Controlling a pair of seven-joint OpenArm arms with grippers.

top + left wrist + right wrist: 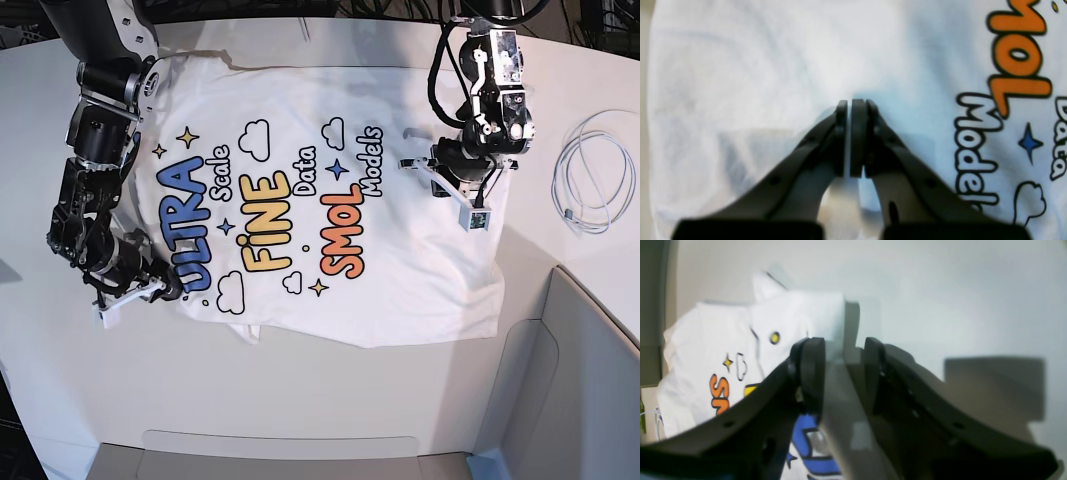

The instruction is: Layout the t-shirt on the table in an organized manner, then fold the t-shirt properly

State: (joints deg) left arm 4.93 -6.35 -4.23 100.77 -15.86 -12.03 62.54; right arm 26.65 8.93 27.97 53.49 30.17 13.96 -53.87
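At the left edge of the white t-shirt, the right gripper [150,291] stands with jaws parted. The printed t-shirt [300,140] lies spread flat in the middle. Over its right side, the left gripper [850,103] is closed, pinching nothing.

The t-shirt [420,270] is white, printed with blue "ULTRA", yellow "FINE", orange "SMOL". The table [300,400] is plain white. Both claws are black.

Base view: overhead, far, whole white curved worktop [330,400]. Wrist views: close, along each tool; all share the white printed cotton t-shirt [330,250].
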